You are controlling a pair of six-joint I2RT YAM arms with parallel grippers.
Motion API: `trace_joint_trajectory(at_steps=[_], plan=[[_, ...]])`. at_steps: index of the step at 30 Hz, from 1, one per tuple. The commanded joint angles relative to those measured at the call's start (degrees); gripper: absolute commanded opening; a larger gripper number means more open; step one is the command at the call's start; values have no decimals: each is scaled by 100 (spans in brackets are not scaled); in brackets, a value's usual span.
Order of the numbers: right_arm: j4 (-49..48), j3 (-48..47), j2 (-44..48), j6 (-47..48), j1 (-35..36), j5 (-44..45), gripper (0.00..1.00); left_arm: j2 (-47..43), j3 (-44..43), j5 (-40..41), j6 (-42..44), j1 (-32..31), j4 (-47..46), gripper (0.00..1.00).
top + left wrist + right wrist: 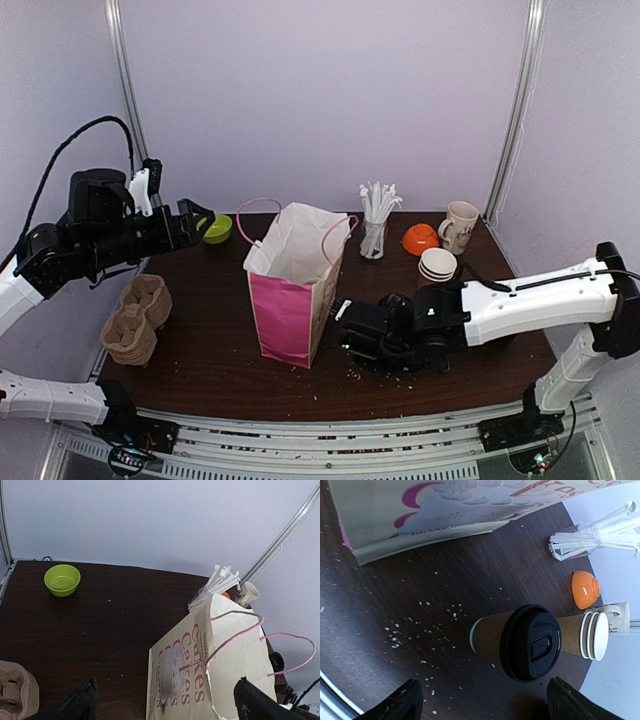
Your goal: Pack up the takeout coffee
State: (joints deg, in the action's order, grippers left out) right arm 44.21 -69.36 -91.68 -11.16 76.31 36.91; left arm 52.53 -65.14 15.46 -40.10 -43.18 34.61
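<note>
A dark brown wooden table (200,370) fills the lower half of the top view. At its centre stands an open pink and cream paper bag (290,290) with pink cord handles. The right arm (530,300) reaches in from the right edge; its jaws are spread wide and hold nothing. The left arm (100,235) hangs at upper left, its jaws also wide and empty. A brown moulded-pulp cup carrier (135,320) lies at the left edge. In the right wrist view, a brown paper cup with a white rim and round black plastic lid (530,642) stands upright at centre frame, untouched. A stack of lidless brown paper cups (587,635) stands to its right, a small orange bowl (585,587) above that.
</note>
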Motion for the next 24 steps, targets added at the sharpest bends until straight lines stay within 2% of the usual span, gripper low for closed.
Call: trace_joint_trajectory(at_steps=[1,7,9,12,18,24], plan=[[-172,-34,778,-388,-251,-1233,89,1,142,54,95,26,-202,98],[-1092,590,1879,-1120,-1735,-2798,91,-16,260,253,112,29,-443,98],[-1204,747,2037,-1212,-2278,-3296,92,-11,278,338,136,27,-552,98],[-1300,897,2017,-1210,-2845,-3556,91,12,328,411,237,29,-725,98],[-1704,1155,1617,-1289,-3331,-3801,85,101,494,326,359,28,-1056,98],[-2020,1273,1330,-1509,-3593,-4096,88,188,476,411,474,28,-1077,98]])
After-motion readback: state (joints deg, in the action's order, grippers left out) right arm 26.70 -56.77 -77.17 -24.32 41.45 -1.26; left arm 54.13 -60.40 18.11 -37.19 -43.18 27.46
